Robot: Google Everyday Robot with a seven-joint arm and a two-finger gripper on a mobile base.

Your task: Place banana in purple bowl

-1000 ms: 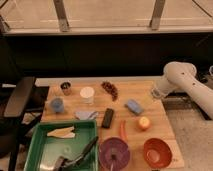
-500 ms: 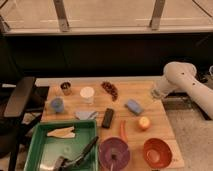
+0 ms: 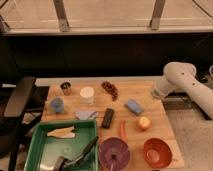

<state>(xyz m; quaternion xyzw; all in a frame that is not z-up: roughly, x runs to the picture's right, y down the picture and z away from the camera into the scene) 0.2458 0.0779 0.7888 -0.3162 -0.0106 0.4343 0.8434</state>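
Camera view: the banana [image 3: 61, 132] lies in the green tray [image 3: 35, 141], near left, with the purple bowl [image 3: 114, 154] just right of it. At the table's [image 3: 145, 97] far-right edge hangs the gripper [image 3: 156, 93]; whether it is clenched or released I cannot tell. The approach is not yet begun, and the next move is a reach across to the banana.

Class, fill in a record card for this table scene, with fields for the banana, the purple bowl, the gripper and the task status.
banana: lying in the green tray, front left of the table
purple bowl: at the table's front edge, between the tray and the orange bowl
gripper: at the table's right edge, far from the banana
task status: banana not yet in the purple bowl
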